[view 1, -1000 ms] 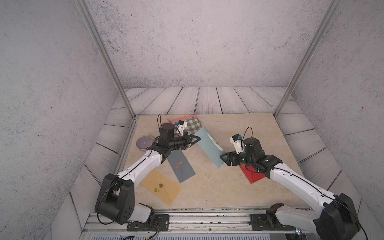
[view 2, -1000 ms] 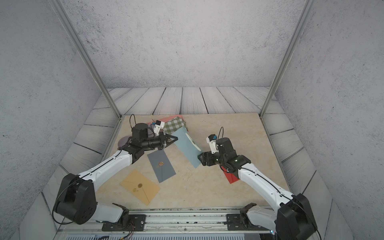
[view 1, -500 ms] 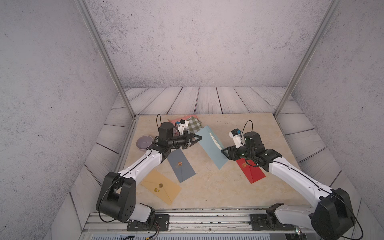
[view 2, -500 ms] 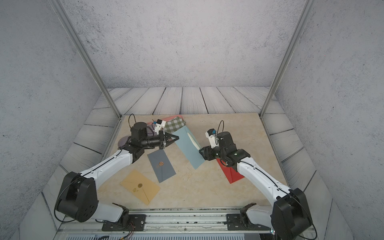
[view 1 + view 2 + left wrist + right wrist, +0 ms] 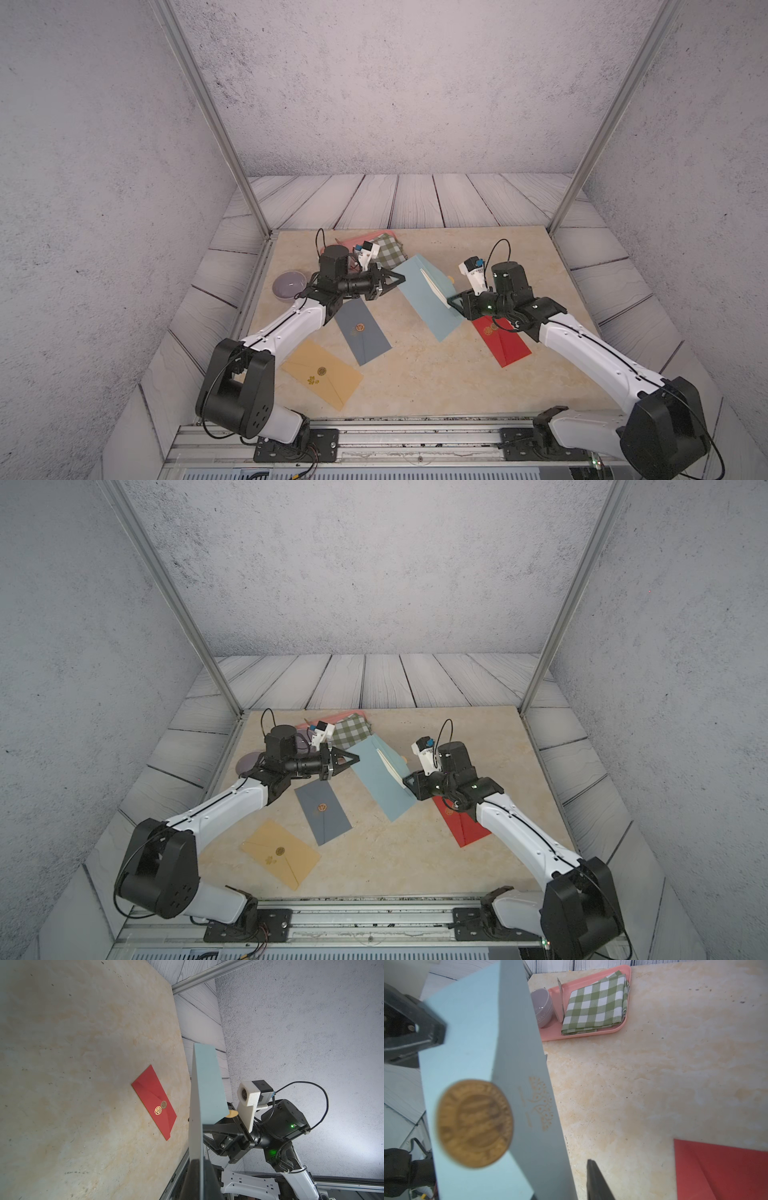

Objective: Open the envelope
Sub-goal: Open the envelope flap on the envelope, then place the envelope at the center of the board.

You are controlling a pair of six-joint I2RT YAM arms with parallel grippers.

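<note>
With the left end effector (image 5: 400, 279) pinching the blue envelope (image 5: 428, 318) aloft, the right end effector (image 5: 451, 300), its grip unclear, probably must peel the flap (image 5: 208, 1084) open.

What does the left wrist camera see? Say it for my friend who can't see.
A light blue envelope is held up edge-on, its flap swung open, and the right gripper sits at the flap's tip by its gold seal. Beside it, a red envelope lies flat on the beige table.
</note>
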